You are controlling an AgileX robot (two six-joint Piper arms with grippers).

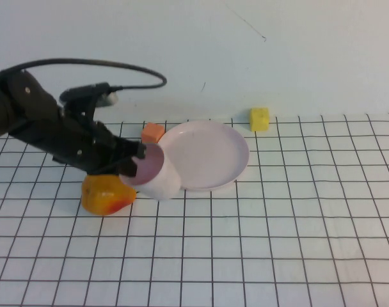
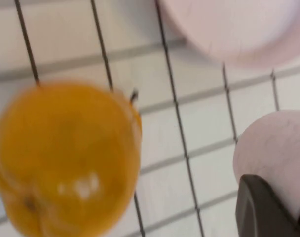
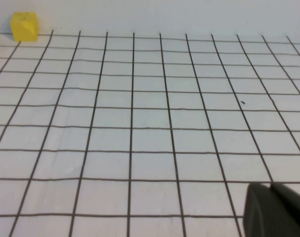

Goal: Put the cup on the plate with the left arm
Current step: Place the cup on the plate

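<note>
Robot lab test bench: white black-gridded tabletop sheet point(image 1: 297, 224), plain pale backdrop wall point(image 1: 277, 51), small yellow foam cube point(image 1: 260, 119) as prop.

The left gripper point(image 1: 132, 160) reaches low, apparently clamped; the right gripper point(image 3: 276, 210) hangs parked.

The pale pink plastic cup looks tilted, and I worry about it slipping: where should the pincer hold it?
On the pale pink plastic cup, pinch the rim wall near its tilted mouth, from the robot's left, where the left pincer sits now. The pale pink round plate blocks the right side. Right pincer is parked.
</note>
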